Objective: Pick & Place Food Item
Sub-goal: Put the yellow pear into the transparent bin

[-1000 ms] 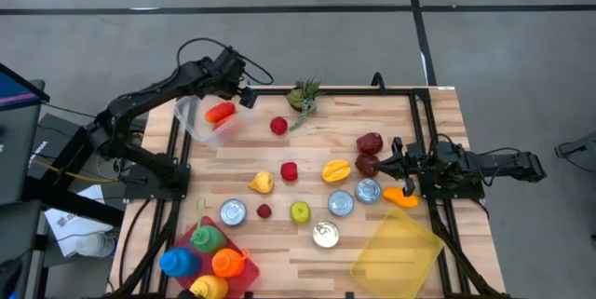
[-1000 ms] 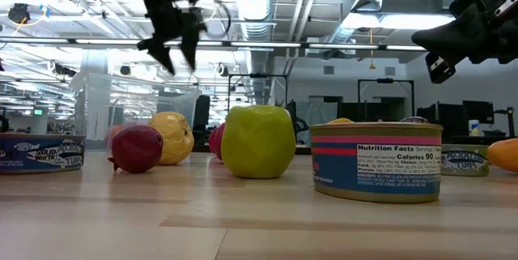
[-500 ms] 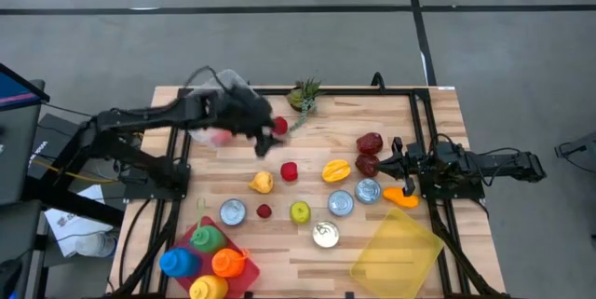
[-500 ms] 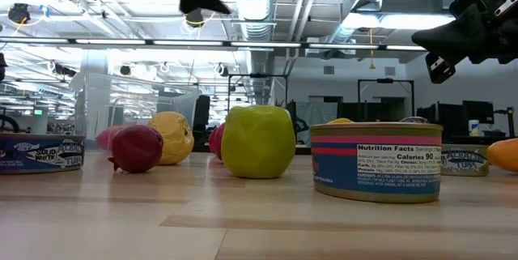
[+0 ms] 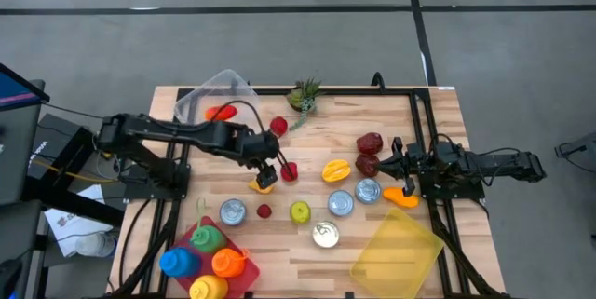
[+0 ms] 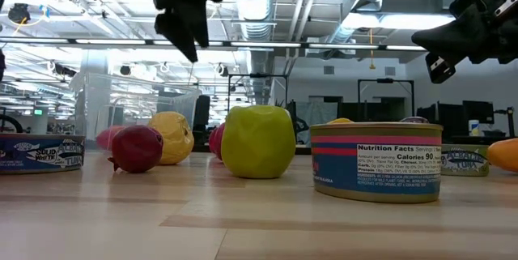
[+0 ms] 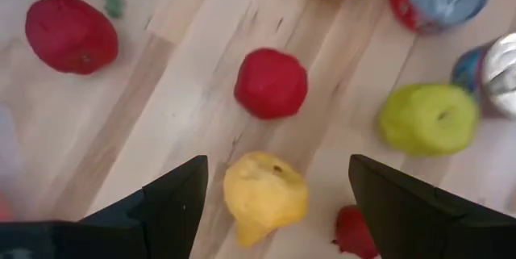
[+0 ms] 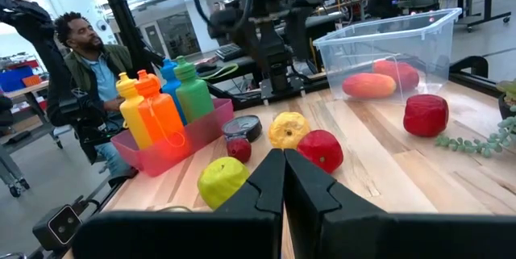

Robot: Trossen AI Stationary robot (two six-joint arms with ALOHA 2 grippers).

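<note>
Nearest the worktop's left edge, a clear bin (image 5: 209, 103) at the far-left corner already holds an orange-red food piece (image 5: 220, 111). That bin looks like the drop point, though the task sentence does not say so.

The left end effector (image 5: 271, 172) hangs above the yellow food item (image 5: 263, 183), left of the worktop's middle, with its jaws spread wide and nothing between them. In the left wrist view the yellow food item (image 7: 264, 194) sits between the two dark fingers (image 7: 173, 202), so it seems the chosen piece.

The risk lies in its neighbours. A red food piece (image 5: 290, 171) lies just beside it, toward the right edge, and a small dark red one (image 5: 264, 210) sits near, toward the front edge. A descent slightly off centre could nudge the red piece or pinch both. The yellow item looks lumpy, so it may roll or squirt out as the jaws close.

The left arm reaches in high from the left edge, stretched across the worktop, wrist pointing down.

The right end effector (image 5: 395, 157) waits closed and empty near the right edge, beside dark red fruit (image 5: 369, 142).
</note>
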